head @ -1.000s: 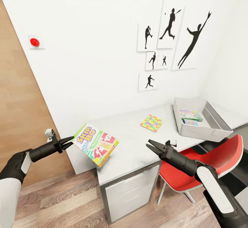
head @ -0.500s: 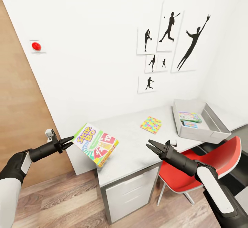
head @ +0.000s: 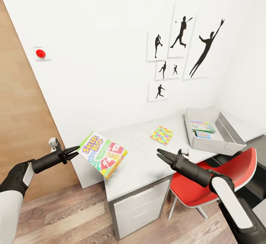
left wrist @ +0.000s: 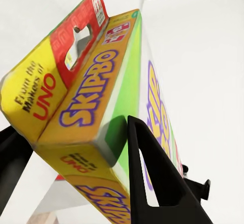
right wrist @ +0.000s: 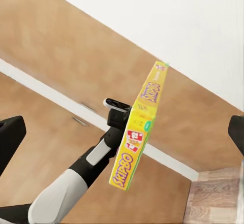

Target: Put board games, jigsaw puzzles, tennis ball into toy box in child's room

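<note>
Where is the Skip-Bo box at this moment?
In the head view the Skip-Bo box is at the left, held tilted in the left pincer, at the near left end of the table, not yet in the toy box.

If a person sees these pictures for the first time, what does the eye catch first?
Most striking is the bright Skip-Bo box, held in the air by the left gripper just off the near end of the table. Next come the black athlete pictures on the white wall and the red chair below the grey toy box. A colourful jigsaw puzzle lies on the table.
</note>
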You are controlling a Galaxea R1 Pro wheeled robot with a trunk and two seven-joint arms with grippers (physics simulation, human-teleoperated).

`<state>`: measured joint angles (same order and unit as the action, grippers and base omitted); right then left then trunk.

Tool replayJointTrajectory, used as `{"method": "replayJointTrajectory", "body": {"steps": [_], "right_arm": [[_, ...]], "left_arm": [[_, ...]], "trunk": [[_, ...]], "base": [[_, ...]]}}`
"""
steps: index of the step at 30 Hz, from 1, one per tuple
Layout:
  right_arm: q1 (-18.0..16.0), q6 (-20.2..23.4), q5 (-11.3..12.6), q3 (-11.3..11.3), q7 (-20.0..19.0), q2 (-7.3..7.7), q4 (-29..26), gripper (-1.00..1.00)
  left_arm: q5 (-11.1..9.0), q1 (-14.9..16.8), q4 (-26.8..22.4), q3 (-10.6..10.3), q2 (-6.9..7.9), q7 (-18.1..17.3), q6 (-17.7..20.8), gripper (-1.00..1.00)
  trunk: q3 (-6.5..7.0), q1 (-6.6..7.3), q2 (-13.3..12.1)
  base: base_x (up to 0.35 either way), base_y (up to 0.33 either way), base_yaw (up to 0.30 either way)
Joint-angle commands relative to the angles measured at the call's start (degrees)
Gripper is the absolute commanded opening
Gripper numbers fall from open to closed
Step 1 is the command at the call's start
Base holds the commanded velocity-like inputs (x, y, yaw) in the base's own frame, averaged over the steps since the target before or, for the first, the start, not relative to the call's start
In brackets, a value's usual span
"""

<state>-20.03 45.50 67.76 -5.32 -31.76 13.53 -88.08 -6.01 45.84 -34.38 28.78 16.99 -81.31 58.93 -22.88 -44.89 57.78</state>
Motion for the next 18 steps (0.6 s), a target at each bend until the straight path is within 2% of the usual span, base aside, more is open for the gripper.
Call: {"method": "replayJointTrajectory", "body": {"steps": [1, 7, 18], "right_arm": [[-0.03, 0.2, 0.22, -0.03, 1.53, 0.02, -0.16, 1.0], [-0.01, 0.17, 0.34, -0.17, 4.01, -0.01, -0.76, 1.0], [-0.01, 0.43, 0.96, -0.13, 2.83, -1.48, -0.87, 1.0]], "left_arm": [[0.0, 0.04, 0.01, 0.05, 0.0, -0.16, 0.57, -1.0], [-0.03, 0.04, 0.01, 0.05, 0.01, -0.16, 0.57, -1.0], [-0.04, 0.04, 0.01, 0.05, 0.06, -0.16, 0.57, -1.0]], "trunk": [[0.12, 0.22, -0.37], [1.2, 1.54, -2.78], [3.17, 3.96, -7.19]], "base": [[0.0, 0.0, 0.0], [0.0, 0.0, 0.0], [0.0, 0.0, 0.0]]}}
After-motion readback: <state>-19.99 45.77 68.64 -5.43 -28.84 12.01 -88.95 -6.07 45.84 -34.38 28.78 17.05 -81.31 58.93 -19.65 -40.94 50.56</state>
